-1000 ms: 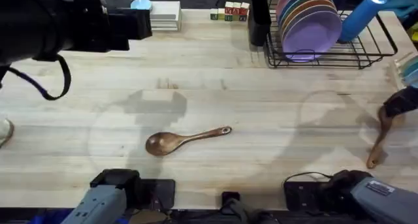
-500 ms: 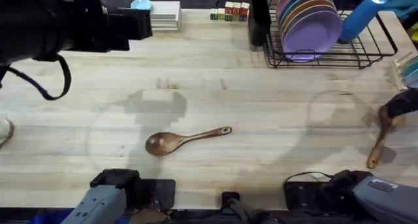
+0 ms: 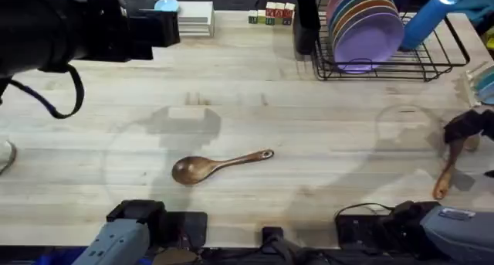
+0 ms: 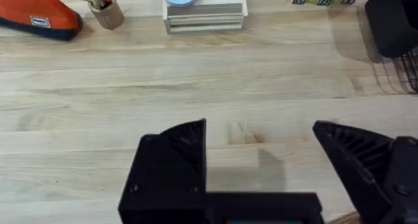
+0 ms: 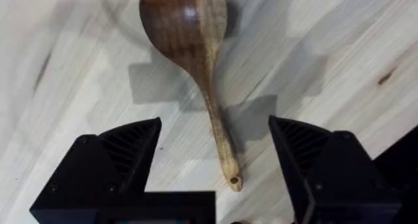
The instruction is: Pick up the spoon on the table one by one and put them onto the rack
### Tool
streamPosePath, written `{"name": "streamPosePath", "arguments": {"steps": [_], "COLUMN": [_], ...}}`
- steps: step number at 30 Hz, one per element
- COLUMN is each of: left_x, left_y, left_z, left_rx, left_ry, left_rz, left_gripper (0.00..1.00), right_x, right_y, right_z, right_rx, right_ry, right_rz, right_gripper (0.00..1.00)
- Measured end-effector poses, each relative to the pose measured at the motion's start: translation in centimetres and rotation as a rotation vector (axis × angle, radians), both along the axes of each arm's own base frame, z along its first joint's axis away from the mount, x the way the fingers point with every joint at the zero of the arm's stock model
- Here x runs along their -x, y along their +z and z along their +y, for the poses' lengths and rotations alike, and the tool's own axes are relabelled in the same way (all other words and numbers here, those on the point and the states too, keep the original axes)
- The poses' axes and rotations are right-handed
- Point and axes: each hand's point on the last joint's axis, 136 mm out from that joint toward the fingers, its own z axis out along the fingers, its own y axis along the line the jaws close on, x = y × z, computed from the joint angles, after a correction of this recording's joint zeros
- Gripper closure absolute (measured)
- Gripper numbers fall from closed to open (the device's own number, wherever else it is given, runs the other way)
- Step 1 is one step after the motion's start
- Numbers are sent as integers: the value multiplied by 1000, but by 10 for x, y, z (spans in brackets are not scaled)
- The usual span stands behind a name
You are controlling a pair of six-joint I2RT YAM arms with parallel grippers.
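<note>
Overhead: rack [image 3: 432, 64] holds colourful plates [image 3: 367, 25] on edge.

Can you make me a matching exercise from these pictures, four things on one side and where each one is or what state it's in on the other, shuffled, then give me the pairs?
Things:
1. dark spoon
2. second spoon
3. plates
4. left claw

Places or states:
A. standing on edge in the black wire rack
B. open, above bare table
C. lying alone near the table's middle
D. between the open fingers of the right claw, at the table's right edge

Pairs: 1-C, 2-D, 3-A, 4-B
</note>
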Motion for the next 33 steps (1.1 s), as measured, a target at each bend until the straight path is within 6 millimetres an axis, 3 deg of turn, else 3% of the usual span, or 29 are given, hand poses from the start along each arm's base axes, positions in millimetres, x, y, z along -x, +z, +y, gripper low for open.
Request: {"name": "streamPosePath", "arguments": {"steps": [8, 22, 25, 33], "left_x": [0, 0, 0, 0], "left_y": [0, 0, 0, 0], "left_z": [0, 0, 0, 0], "left_rx": [0, 0, 0, 0], "left_ry": [0, 0, 0, 0], "left_rz": [0, 0, 0, 0], "left_gripper": [7, 7, 8, 7], "right_x": [4, 0, -1, -2], "right_y": [-33, -40, -40, -40], "right_z": [4, 1, 2, 2], "right_rx": [-46, -57, -62, -61], "right_ry": [7, 49, 53, 62], "right_rz": [42, 46, 41, 37], "right_gripper": [6, 6, 91, 479]}}
